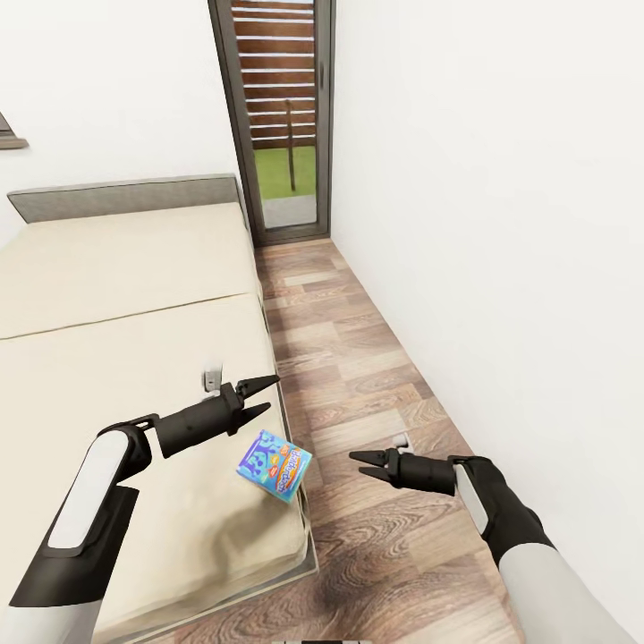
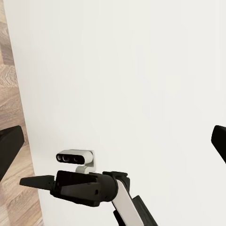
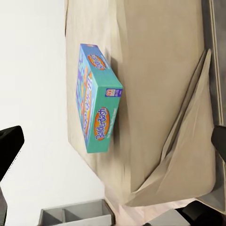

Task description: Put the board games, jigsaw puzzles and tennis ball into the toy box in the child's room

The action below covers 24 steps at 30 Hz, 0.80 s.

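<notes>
At lower left, the left gripper (image 1: pixel 259 396) hovers jaws apart over the bed (image 1: pixel 107 295). The blue board game (image 1: pixel 274 465) lies centre-bottom at the mattress edge. The right gripper (image 1: pixel 360 462), jaws apart, should probably straddle its thin edges squarely.

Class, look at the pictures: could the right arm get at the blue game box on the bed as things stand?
Probably yes. The blue box lies near the bed's floor-side edge, and the right gripper points at it from over the floor, jaws open, with nothing between them. The left gripper hovers above the mattress, clear of that path.
</notes>
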Available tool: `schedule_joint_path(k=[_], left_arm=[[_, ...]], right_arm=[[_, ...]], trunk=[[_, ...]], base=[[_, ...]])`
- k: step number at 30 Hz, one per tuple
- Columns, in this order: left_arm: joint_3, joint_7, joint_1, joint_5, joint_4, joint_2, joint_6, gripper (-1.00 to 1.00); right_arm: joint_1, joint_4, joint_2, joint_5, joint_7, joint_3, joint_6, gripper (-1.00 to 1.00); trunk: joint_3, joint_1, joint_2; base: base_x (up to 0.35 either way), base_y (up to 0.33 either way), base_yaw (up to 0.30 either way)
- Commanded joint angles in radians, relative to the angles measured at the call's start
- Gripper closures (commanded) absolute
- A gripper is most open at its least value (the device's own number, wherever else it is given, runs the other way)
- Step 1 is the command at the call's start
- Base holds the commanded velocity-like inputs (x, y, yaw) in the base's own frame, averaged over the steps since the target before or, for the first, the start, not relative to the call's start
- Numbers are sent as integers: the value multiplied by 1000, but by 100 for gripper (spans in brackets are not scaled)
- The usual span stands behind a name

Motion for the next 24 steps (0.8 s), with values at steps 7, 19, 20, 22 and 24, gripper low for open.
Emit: schedule_joint_path(k=[7,19,20,22,24], left_arm=[[0,8,-1,11,-1,0,3,-100],[1,6,-1,11,-1,0,3,-100],[1,6,-1,11,-1,0,3,-100],[1,6,-1,11,-1,0,3,-100],[1,6,-1,11,-1,0,3,-100]], right_arm=[[0,1,-6,3,47,1,3,-100],[-2,29,-5,8,72,10,0,-100],[-3,40,-5,9,73,10,-1,-100],[-4,51,-5,9,74,10,-1,-100],[-5,61,-5,10,75,10,-2,-100]], trunk=[[-1,0,0],[-1,0,0],[-1,0,0],[-1,0,0],[-1,0,0]], base=[[0,0,0],[0,0,0],[0,0,0],[0,0,0],[0,0,0]])
